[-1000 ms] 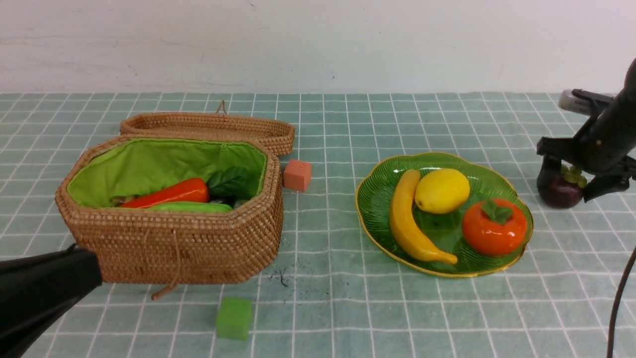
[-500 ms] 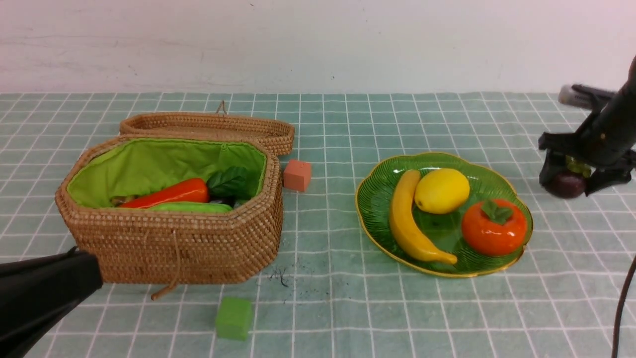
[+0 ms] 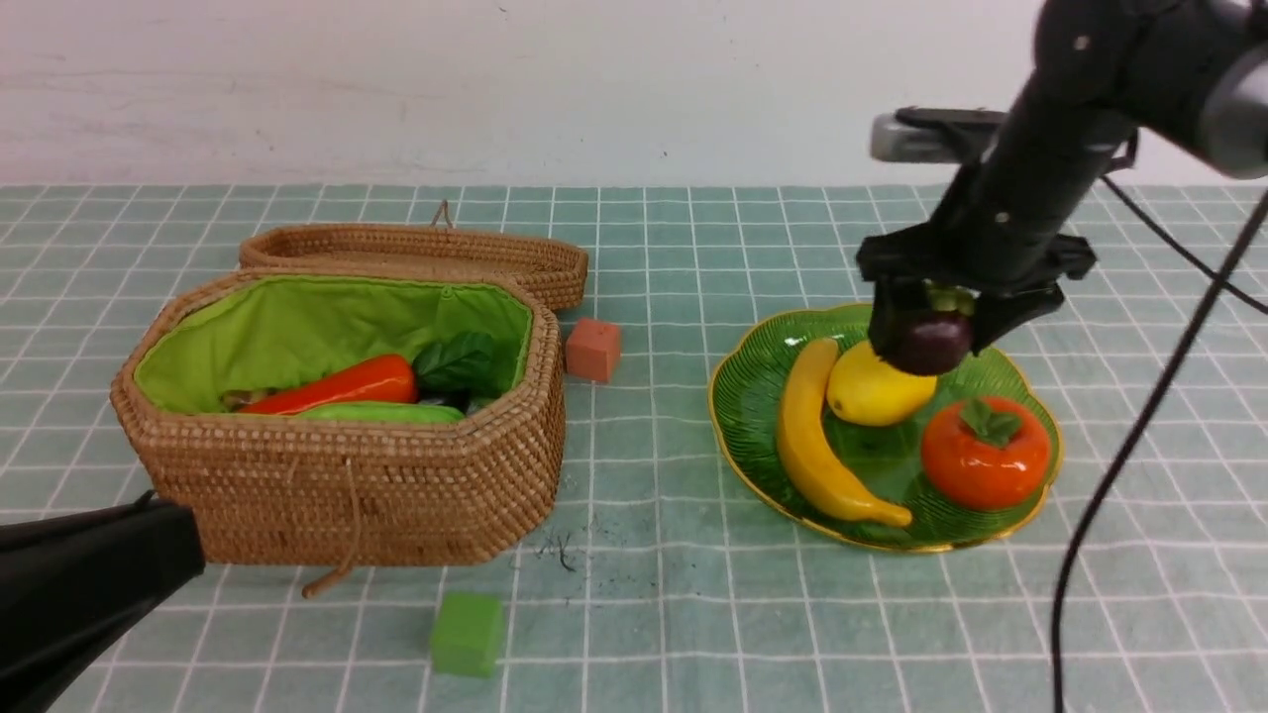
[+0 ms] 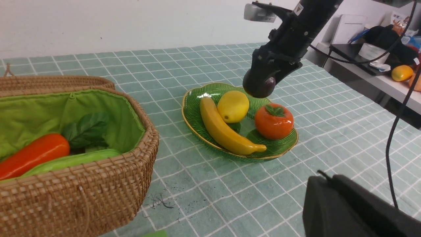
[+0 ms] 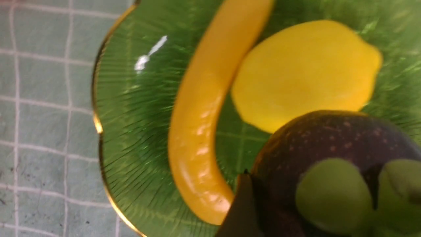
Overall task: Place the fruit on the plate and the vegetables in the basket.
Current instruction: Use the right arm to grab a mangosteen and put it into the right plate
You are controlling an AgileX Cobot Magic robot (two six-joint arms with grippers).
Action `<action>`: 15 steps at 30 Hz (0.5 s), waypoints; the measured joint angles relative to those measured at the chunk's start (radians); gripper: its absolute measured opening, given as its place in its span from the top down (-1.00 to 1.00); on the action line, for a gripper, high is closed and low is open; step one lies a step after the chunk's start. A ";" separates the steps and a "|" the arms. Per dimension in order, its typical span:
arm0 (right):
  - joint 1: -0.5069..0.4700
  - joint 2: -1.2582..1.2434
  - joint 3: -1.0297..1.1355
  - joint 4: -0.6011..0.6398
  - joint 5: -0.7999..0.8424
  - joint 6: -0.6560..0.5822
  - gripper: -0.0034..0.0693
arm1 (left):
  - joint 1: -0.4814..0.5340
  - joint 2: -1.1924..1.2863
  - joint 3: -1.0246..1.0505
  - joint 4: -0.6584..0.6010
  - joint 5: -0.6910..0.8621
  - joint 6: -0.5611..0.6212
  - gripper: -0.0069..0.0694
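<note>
The left fingers (image 4: 329, 184), raised beside the basket (image 3: 337, 495), are closed on nothing. On the plate (image 3: 743, 396) the free patch lies behind the persimmon (image 3: 986, 454); the right fingers (image 3: 931, 327), gripping the mangosteen (image 3: 926, 342) above the lemon (image 3: 872, 388), should shift there, lower, then open.

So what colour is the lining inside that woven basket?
Bright green cloth lining inside the tan wicker basket, clearest in the front view.

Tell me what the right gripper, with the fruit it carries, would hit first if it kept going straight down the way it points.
Most likely the yellow lemon on the ribbed green glass plate. The right gripper holds the dark purple mangosteen just above it, though depth is uncertain.
</note>
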 joint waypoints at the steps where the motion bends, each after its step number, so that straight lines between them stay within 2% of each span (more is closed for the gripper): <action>1: 0.012 0.006 0.000 -0.006 0.001 0.007 -0.69 | 0.000 0.000 0.000 0.000 0.000 0.000 0.80; 7: 0.028 0.024 0.000 -0.004 0.002 0.017 -0.80 | 0.000 0.000 0.000 0.000 0.001 0.000 0.80; 15: 0.029 0.024 0.000 -0.001 0.002 0.028 -0.79 | 0.000 0.000 0.000 0.000 0.004 0.000 0.80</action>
